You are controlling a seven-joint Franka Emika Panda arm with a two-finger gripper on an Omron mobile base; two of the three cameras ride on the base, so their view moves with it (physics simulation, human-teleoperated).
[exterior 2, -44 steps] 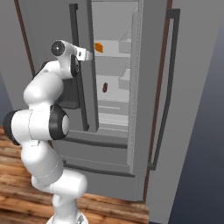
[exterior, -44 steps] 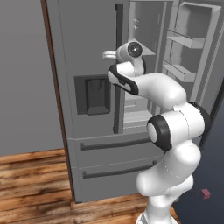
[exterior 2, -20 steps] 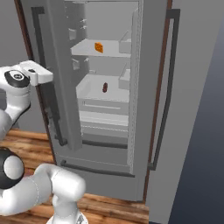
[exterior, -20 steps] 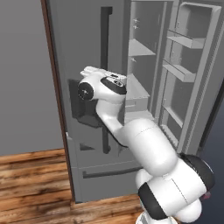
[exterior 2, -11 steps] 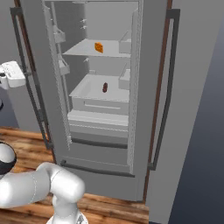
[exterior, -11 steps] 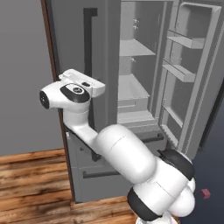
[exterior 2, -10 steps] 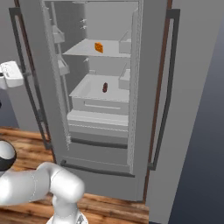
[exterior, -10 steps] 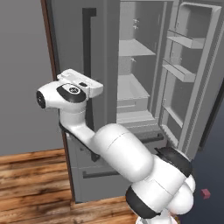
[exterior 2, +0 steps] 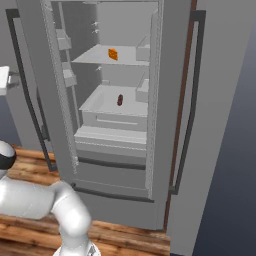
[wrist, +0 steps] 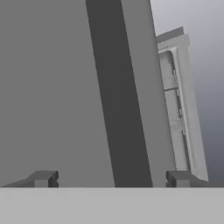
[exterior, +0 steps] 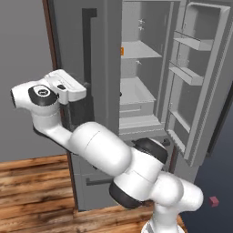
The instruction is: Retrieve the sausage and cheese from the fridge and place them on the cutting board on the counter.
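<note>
Gripper: your gripper (wrist: 111,177) has its two dark tips spread wide, one at each lower corner of the hand view, with nothing between them. It holds nothing.
Door handle: the long dark handle (wrist: 117,92) runs up between the tips, close in front; from this angle you cannot tell whether a tip touches it.
Fridge: the fridge (exterior 2: 175,100) stands with both upper doors swung open, pale shelves exposed.
Cheese: the cheese (exterior 2: 113,53) sits on the upper shelf (exterior 2: 90,57), an orange wedge toward the back middle. From the left base view just an orange sliver (exterior: 122,52) shows past the door edge.
Sausage: the sausage (exterior 2: 119,100) lies on the shelf below, a small dark cylinder, well apart from the cheese.
Sausage handling: expect it light, firm and round, so it may roll or squirt out. Take it across the middle of its length, jaws square to the long axis.
Cheese handling: expect it light and slightly soft, with sloping faces. Close on the two flat parallel sides, not the taper, and squeeze gently.
Reach: both items are deep inside, so you would come in level, between the shelves.
Cutting board and counter: not visible from here.
</note>
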